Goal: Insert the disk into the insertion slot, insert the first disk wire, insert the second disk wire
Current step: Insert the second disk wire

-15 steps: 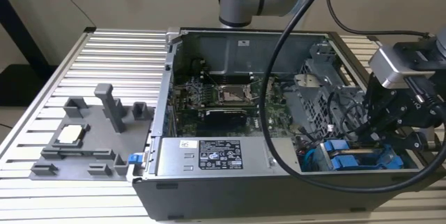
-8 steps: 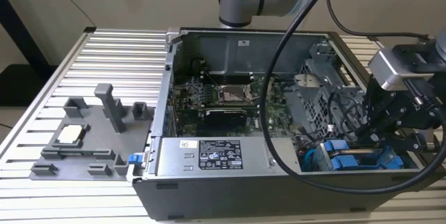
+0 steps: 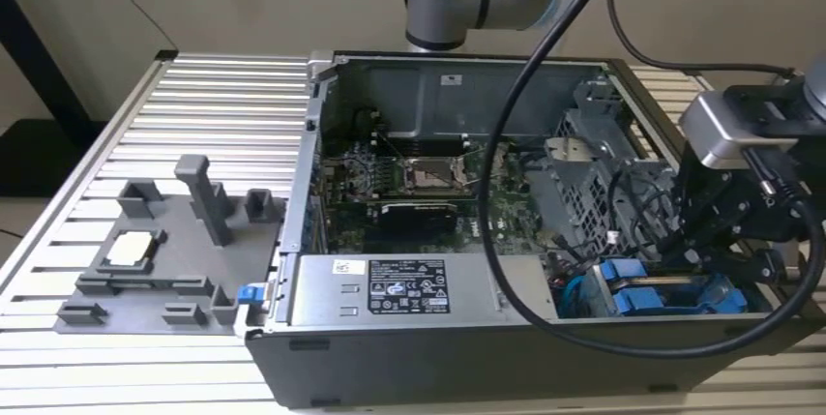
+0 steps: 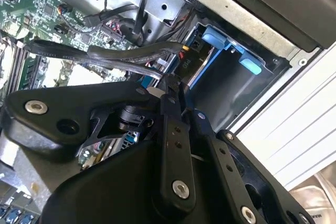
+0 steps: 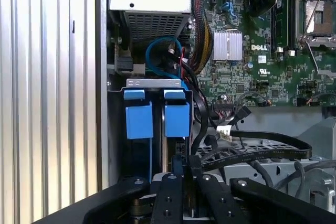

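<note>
jaws: black linkage fingers drawn together, pinching thin dark wire plug | gripper low at drive cage, exterior view's right | disk seated in slot, blue plastic carrier tabs showing | flat black cables beside | green motherboard, ribbed metal table

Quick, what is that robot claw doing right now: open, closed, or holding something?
Gripper: jaws closed together, down by the blue plastic carrier frames in the dark grey metal drive cage; whether they pinch anything cannot be told.
</note>
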You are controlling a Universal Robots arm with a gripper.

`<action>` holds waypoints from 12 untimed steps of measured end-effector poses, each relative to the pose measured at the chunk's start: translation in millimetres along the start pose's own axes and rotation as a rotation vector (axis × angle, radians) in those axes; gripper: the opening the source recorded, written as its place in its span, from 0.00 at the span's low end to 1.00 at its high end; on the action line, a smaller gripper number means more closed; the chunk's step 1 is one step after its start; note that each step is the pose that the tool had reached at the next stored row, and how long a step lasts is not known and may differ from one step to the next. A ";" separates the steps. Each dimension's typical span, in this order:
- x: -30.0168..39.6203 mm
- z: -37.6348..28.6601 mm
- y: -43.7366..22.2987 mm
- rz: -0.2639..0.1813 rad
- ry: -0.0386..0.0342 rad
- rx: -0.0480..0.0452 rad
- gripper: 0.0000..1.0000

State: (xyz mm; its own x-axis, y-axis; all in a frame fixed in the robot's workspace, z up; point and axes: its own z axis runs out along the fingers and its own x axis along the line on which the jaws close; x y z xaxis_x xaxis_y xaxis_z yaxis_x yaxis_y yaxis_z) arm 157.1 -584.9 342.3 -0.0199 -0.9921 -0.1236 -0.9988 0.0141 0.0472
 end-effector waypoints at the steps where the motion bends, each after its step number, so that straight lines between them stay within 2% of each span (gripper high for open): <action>1: 0.0 0.2 0.0 0.004 -0.0002 0.0004 0.16; 12: -0.8 1.1 0.0 0.031 -0.0021 0.0038 0.16</action>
State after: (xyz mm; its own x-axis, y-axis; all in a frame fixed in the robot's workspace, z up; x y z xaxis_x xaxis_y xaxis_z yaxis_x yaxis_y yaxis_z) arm 157.1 -584.0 341.3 -0.0506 -0.9910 -0.1242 -0.9979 0.0450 0.0472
